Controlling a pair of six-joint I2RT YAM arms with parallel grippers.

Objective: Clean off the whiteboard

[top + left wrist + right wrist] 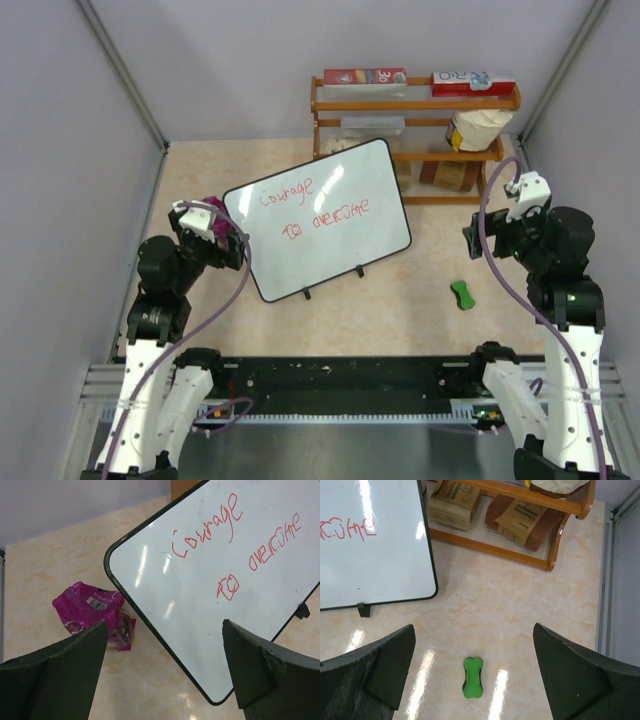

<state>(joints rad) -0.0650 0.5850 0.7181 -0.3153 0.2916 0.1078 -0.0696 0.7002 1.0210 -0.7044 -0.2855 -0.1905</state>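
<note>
The whiteboard [320,215] lies tilted on the beige table with "courage to overcome" in red handwriting on it. It has a thin black frame and small black feet. My left gripper [232,245] hovers at the board's left corner, open and holding nothing. From the left wrist the whiteboard [200,580] fills the upper right, with the left gripper [164,630] wide apart above its edge. A green bone-shaped eraser [462,294] lies right of the board. My right gripper [478,240] is open above it. From the right wrist the eraser [473,677] lies below the open right gripper [474,630], untouched.
A crumpled magenta packet [90,610] lies on the table left of the board, near my left gripper. A wooden shelf [410,100] with boxes and packets stands at the back behind the board. Grey walls close in both sides.
</note>
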